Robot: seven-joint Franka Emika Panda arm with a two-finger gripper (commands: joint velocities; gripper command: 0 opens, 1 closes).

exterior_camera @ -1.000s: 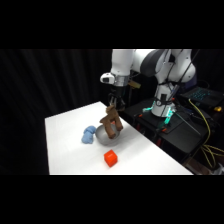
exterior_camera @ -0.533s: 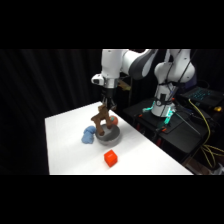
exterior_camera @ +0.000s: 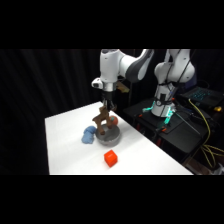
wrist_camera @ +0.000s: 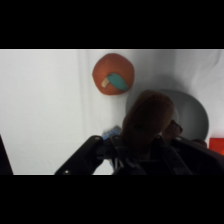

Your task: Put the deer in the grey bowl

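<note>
The dark brown deer hangs lengthwise from my gripper, which is shut on its upper end. Its lower end is at or just above the grey bowl near the table's middle; I cannot tell whether it touches. In the wrist view the deer fills the centre between the gripper's black linkage. It covers the left part of the grey bowl.
A light blue soft toy lies just left of the bowl. An orange-red cube sits in front of it, toward the table's near edge. A small red-orange ball rests beyond the bowl. Dark equipment and cables stand right of the table.
The arm has carried the deer leftward across the table. The deer now hangs over the grey bowl and lower than before.
</note>
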